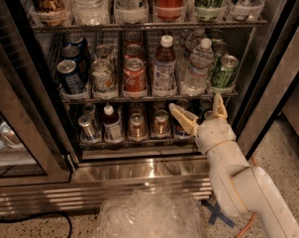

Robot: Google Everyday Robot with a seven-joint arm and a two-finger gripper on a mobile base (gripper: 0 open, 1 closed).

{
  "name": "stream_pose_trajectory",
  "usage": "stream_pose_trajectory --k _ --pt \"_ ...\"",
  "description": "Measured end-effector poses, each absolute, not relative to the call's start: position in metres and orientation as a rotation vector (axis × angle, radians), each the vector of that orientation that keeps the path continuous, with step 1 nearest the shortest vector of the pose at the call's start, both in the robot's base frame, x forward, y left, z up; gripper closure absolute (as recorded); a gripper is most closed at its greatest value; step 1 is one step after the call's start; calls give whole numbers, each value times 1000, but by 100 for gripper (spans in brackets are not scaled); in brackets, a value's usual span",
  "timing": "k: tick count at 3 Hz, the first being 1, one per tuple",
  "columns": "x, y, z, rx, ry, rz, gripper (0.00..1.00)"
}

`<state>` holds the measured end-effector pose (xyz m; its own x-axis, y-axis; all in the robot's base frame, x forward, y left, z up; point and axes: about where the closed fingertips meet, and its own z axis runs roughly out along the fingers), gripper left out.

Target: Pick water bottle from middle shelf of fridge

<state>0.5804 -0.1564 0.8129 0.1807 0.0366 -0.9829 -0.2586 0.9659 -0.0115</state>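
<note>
The fridge (154,175) stands open in the camera view. Its middle shelf (139,97) holds lanes of blue, white, red and green cans and two white-capped bottles. The water bottle (198,67), clear and ribbed with a white cap, stands in the second lane from the right, between a brownish bottle (163,66) and a green can (224,72). My gripper (200,112) is open and empty. It is just below the middle shelf's front edge, under the water bottle, with its fingers pointing forward and spread in front of the lower rack.
The top rack (139,28) holds mostly cans. The lower rack (134,139) holds short bronze cans and a small white-capped bottle (111,124). The glass door (16,148) at left is closed. Crumpled clear plastic (149,214) lies on the floor in front of the louvred base.
</note>
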Motion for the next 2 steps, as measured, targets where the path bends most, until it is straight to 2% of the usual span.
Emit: stream_pose_trajectory --k 1,2 --pt "580 -156 813 -191 1376 210 32" --pt "580 -156 813 -191 1376 210 25"
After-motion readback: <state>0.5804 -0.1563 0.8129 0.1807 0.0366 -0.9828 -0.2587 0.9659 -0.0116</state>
